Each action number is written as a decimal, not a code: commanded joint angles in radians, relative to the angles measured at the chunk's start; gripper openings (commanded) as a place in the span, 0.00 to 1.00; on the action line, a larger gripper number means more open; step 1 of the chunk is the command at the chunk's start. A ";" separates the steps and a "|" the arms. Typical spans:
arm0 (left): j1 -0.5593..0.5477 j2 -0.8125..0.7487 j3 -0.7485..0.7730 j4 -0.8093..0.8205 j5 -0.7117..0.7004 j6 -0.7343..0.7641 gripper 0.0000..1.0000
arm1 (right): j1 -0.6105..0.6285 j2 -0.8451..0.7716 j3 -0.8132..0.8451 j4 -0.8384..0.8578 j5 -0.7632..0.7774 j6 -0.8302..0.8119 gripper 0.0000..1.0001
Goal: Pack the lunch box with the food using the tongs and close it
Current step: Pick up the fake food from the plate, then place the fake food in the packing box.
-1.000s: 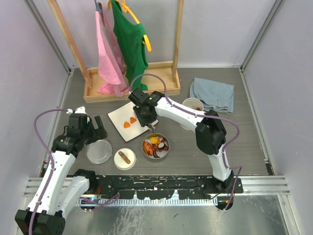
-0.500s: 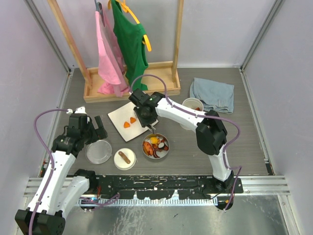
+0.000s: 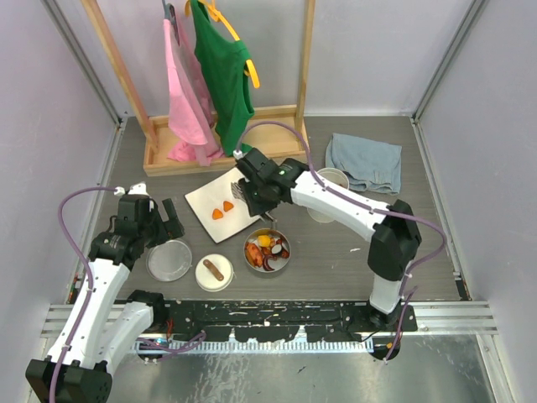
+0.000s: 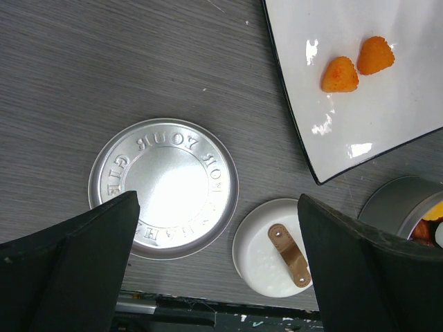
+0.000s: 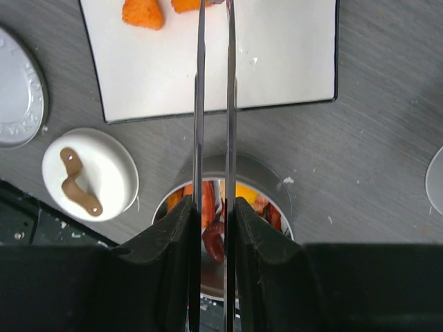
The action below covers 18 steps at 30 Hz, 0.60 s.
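My right gripper (image 5: pixel 213 207) (image 3: pixel 257 198) is shut on the slim silver tongs (image 5: pixel 199 104). Their two arms run nearly parallel over the white plate (image 5: pixel 277 55), and the tips leave the frame beside two orange food pieces (image 5: pixel 142 12). Under the gripper sits the round steel tin (image 3: pixel 289 254), holding orange and dark red food (image 5: pixel 213 242). The flat steel lid (image 4: pixel 163 188) (image 3: pixel 169 260) lies at the left. Beside it is a small white round dish (image 4: pixel 257 257) with a brown strap-like piece (image 4: pixel 289 254). My left gripper (image 4: pixel 218 277) (image 3: pixel 164 225) hangs open above lid and dish.
A white cup (image 3: pixel 330 180) stands behind the right arm, next to a crumpled blue cloth (image 3: pixel 365 161). At the back is a wooden rack (image 3: pixel 226 153) with pink and green garments (image 3: pixel 222 75). A black rail (image 3: pixel 268 315) runs along the near edge.
The right arm's elbow has swung right and its gripper has shifted slightly right over the plate's edge. The jaws have squeezed the tongs narrower. The left arm has not moved.
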 commanded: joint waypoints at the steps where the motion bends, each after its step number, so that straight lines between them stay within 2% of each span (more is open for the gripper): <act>1: 0.004 -0.010 0.003 0.047 0.007 0.005 0.98 | 0.002 -0.137 -0.060 0.048 -0.051 0.025 0.27; 6: 0.004 -0.011 0.001 0.045 0.006 0.005 0.98 | 0.002 -0.291 -0.170 0.039 -0.089 0.042 0.28; 14: 0.004 -0.007 0.003 0.045 0.008 0.005 0.98 | 0.005 -0.498 -0.359 -0.066 -0.156 0.069 0.29; 18: 0.004 -0.004 0.004 0.046 0.011 0.005 0.98 | 0.005 -0.592 -0.441 -0.074 -0.255 0.078 0.30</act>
